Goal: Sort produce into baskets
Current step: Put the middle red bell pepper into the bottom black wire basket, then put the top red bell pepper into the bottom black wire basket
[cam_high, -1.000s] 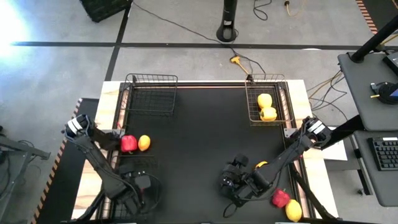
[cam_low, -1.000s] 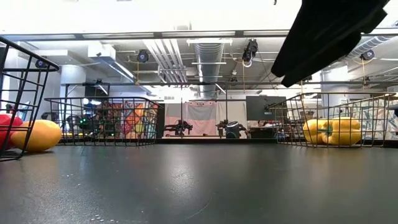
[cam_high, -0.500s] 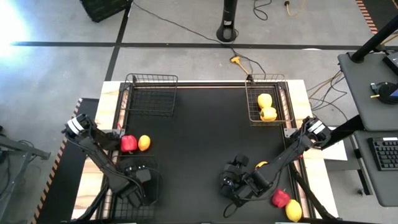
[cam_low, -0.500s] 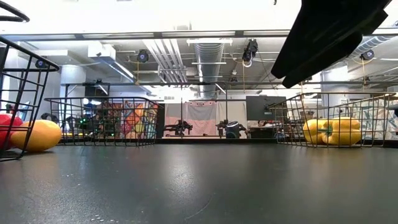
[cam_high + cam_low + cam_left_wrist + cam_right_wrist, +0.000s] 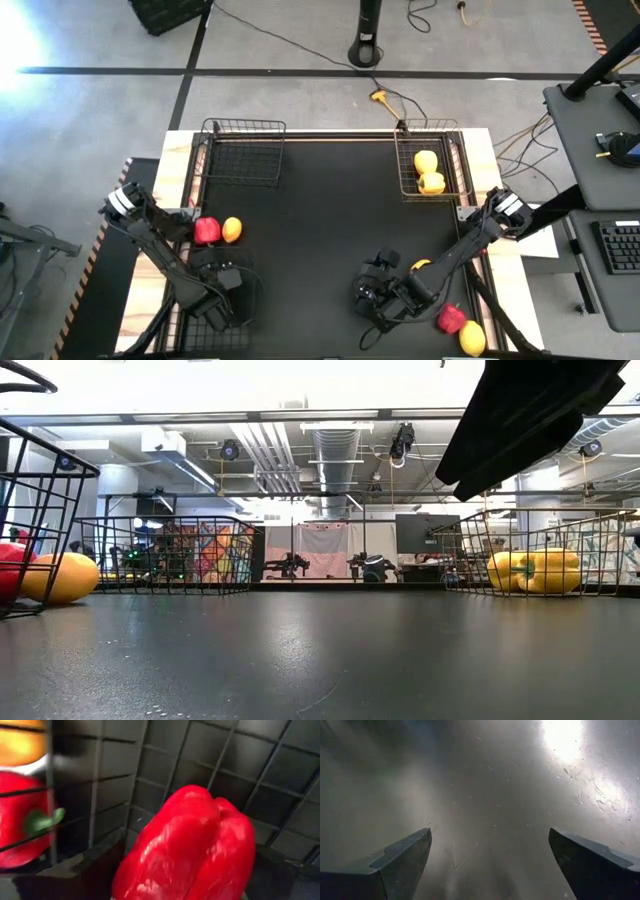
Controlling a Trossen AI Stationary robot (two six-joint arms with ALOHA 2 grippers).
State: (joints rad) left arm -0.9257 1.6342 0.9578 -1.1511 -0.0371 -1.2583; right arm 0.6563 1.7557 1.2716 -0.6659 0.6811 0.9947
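Nearby, basket mesh [image 5: 95,795] separates red pepper [image 5: 192,850] from lemon [image 5: 20,745]

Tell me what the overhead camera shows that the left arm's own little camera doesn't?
Only the high view shows the far right basket with two yellow bell peppers, the empty far left basket, and the right gripper over bare mat. Only the left wrist view shows a red bell pepper up close between the left gripper's fingers. Both show the red pepper behind mesh.

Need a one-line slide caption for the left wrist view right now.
Left pincer holding a red bell pepper inside a dark wire basket, another red pepper beyond the mesh.
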